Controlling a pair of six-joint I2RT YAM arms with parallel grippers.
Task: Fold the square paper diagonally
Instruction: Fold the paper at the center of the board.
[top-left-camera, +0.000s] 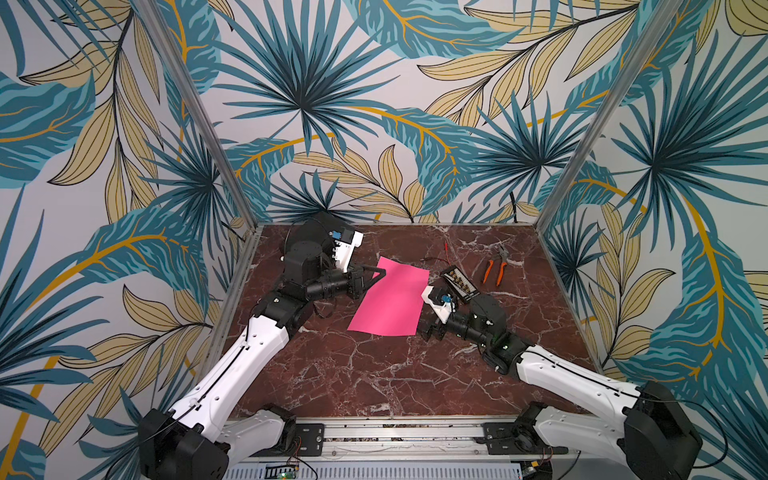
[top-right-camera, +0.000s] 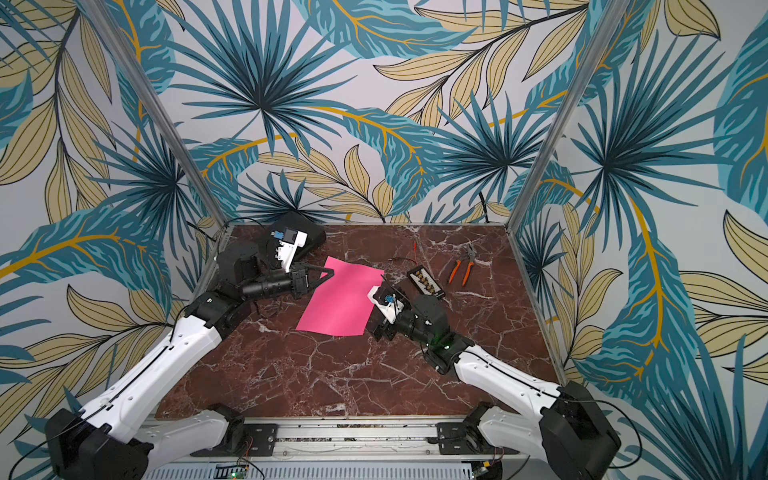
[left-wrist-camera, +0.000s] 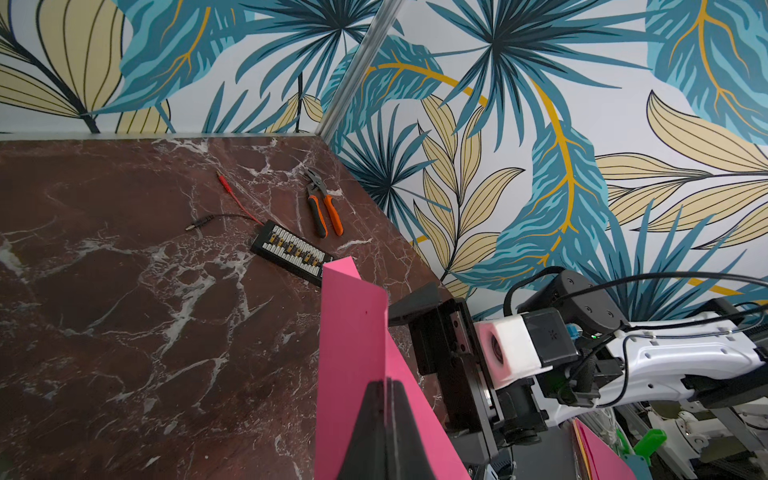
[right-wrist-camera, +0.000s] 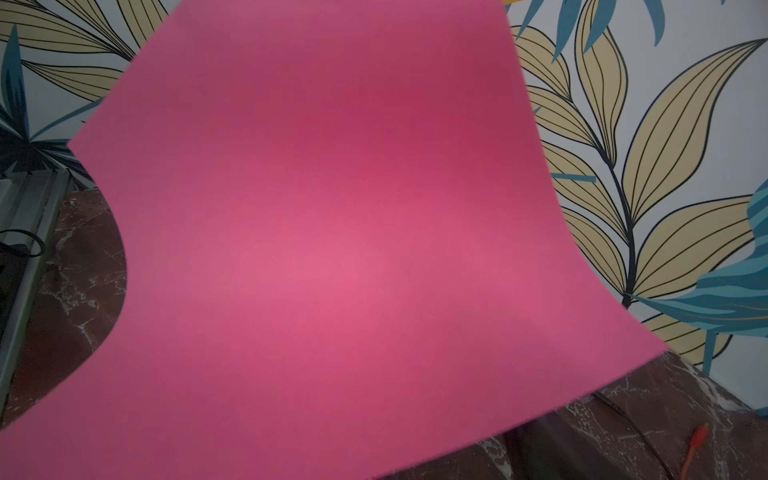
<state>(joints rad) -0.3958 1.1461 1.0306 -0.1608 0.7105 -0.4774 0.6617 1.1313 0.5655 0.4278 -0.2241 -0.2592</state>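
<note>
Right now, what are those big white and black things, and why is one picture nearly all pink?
They are two robot arms, fixed at the near edge of a marbled table. Two pictures look down on everything from above. The other two come from small cameras on the arms' wrists. The left fingers are shut on the edge of the square paper and hold that side up off the table. The paper curves right in front of the right wrist's camera, so that picture is mostly pink. The right fingers look open beside the paper and seem to hold nothing. Further back lie orange-handled pliers, a black connector board and thin red and black wires.
</note>
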